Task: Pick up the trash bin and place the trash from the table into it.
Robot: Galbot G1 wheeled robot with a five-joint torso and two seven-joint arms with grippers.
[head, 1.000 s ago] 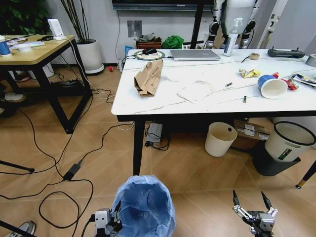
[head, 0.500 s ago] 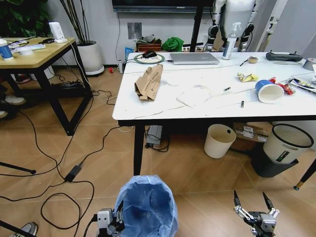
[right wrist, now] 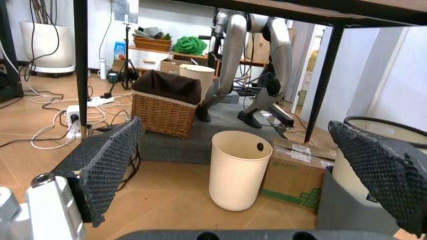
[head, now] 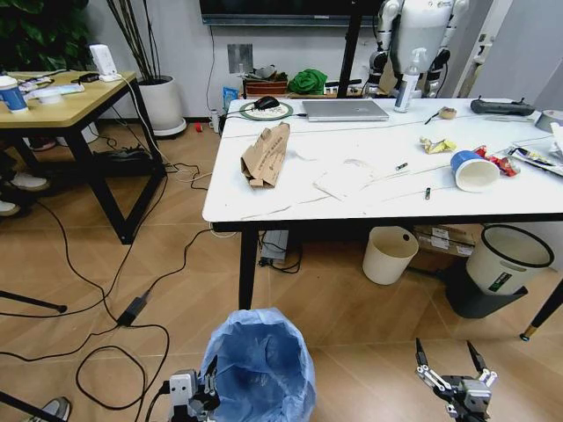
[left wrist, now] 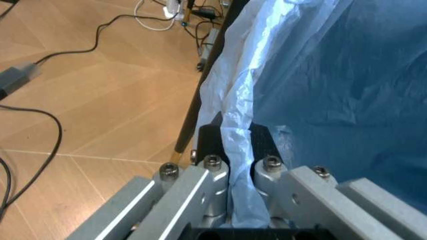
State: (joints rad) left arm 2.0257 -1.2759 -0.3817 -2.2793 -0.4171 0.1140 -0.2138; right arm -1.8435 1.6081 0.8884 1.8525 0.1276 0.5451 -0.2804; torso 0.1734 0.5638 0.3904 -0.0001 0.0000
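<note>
While the left pincer (left wrist: 239, 150) pinches the baggy blue liner at the rim of the trash bin (head: 258, 365), the bin sits low before the robot, short of the counter (head: 369, 198). The right pincer (head: 449, 356) hangs spread and empty. Trash lies on the counter: cardboard packet (head: 267, 155), paper cup (head: 473, 171).

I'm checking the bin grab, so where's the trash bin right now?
In the head view, the trash bin is held off the floor low and left of centre, in front of the table, its bag liner pinched by the left end effector.
</note>
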